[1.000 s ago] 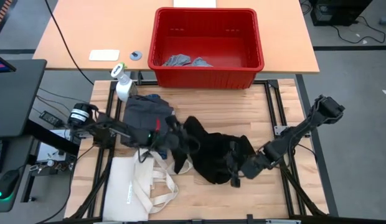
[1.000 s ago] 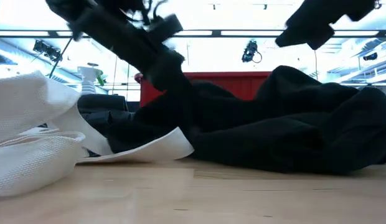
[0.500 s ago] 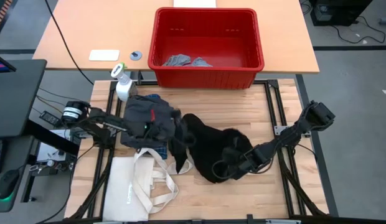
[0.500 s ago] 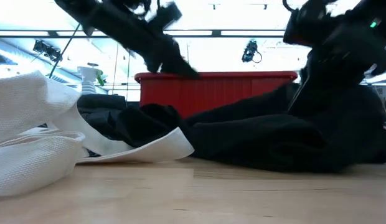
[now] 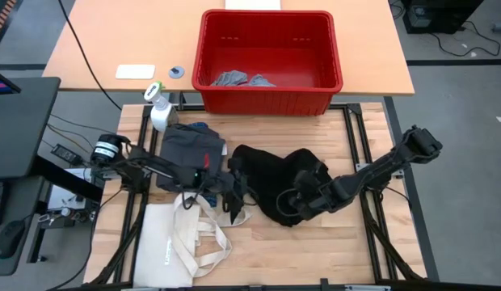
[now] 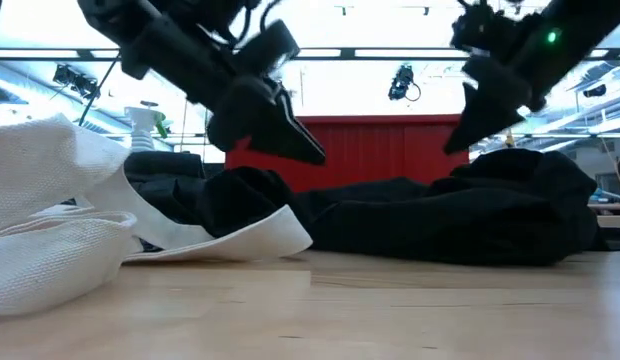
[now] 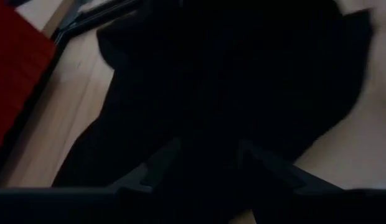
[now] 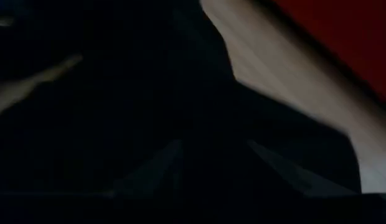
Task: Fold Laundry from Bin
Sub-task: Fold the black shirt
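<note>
So the big black piece (image 5: 276,182) is lying crumpled flat on the table (image 5: 315,242), right between the two sets of jaws. The left gripper (image 5: 234,196) sits low at its one edge and the right gripper (image 5: 292,204) at the opposite edge, both in the air above the cloth. From the wrist views each pair of jaws stands a bit apart with black fabric filling the space in front, but neither one actually has cloth pinched or is resting on it.

Just behind the left jaws there's one dark grey piece (image 5: 188,151) in a heap, with a bit of blue plaid shirt (image 5: 201,127) peeking out at its far edge. One cream tote bag (image 5: 179,242) with long handles lies on the near side of those jaws. One white spray bottle (image 5: 159,107) stands past the grey heap.

One red bin (image 5: 271,61) sits well beyond both jaws, and it holds two small light grey pieces (image 5: 241,80) on its floor.
</note>
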Available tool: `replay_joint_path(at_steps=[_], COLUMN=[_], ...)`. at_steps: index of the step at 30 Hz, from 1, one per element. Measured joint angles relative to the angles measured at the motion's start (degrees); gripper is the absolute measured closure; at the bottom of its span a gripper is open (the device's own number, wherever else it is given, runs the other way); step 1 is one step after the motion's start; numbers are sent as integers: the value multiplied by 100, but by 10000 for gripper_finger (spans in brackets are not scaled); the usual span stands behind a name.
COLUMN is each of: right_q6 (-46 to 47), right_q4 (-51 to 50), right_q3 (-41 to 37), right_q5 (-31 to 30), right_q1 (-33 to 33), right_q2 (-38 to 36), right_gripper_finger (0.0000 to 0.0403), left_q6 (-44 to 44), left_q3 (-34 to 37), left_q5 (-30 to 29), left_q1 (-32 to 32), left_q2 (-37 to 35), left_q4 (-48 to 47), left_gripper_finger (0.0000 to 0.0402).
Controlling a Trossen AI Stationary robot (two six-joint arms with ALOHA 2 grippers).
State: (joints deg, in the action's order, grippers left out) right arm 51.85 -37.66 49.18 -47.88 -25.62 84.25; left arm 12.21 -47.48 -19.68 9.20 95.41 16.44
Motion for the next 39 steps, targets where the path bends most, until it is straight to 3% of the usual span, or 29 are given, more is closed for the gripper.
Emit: replay_joint_path(at_steps=[6,11,16,20,26,30,35,39], right_q6=[-1147,-935,-682,-688,-696,-699,-706,-1062], right_q4=[312,318,390,587,609,607,602,709], right_q3=[149,127,120,119,119,119,119,119], right_q5=[-405,-114,-195,-447,-621,-610,-608,-608], right_q1=[-86,-13,-105,-242,-423,-522,-620,-653], right_q2=[6,9,9,9,9,11,11,11], right_gripper_finger=[222,222,222,222,222,222,222,222], left_q6=[509,1070,1279,1684,2102,2030,2005,1851], left_q3=[3,-110,-497,-546,-551,-549,-549,-732], left_q5=[-35,-387,-723,-1538,-1667,-1672,-1773,-1838], left_q1=[-299,-239,-307,-299,-367,-497,-419,-244], left_q2=[224,143,177,185,185,185,138,-180], left_q4=[-283,-1154,-2321,-2335,-2398,-2445,-2460,-2854], left_gripper_finger=[241,241,241,241,250,284,384,393])
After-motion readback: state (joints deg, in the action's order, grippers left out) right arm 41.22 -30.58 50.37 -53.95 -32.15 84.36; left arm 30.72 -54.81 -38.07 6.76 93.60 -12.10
